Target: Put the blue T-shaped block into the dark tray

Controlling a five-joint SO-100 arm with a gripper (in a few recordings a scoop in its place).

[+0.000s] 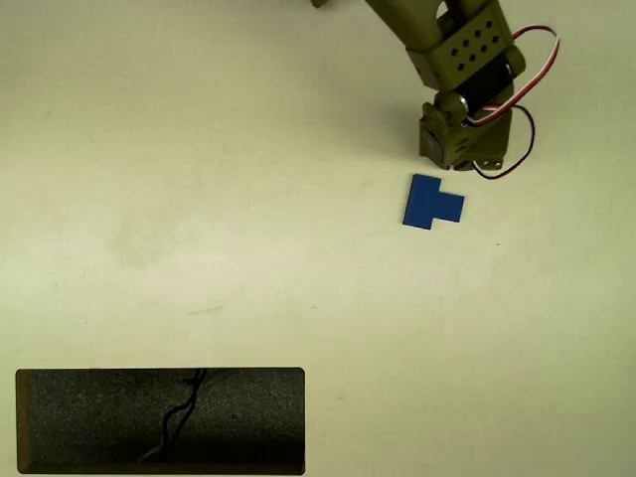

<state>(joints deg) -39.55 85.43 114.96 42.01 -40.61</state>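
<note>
The blue T-shaped block [432, 202] lies flat on the pale table, right of centre in the overhead view, its stub pointing right. My olive-green gripper [455, 157] hangs just above the block's upper edge, seen from above under its motor and the red, white and black wires. Its fingers are hidden beneath the wrist, so their spread is unreadable. Nothing shows the block being held. The dark tray [79, 417] sits far away at the bottom left corner, long and speckled, with a bevelled rim.
A thin dark squiggly line [184, 407] runs across the tray's middle. The arm [417, 25] comes in from the top edge. Bare table lies between block and tray.
</note>
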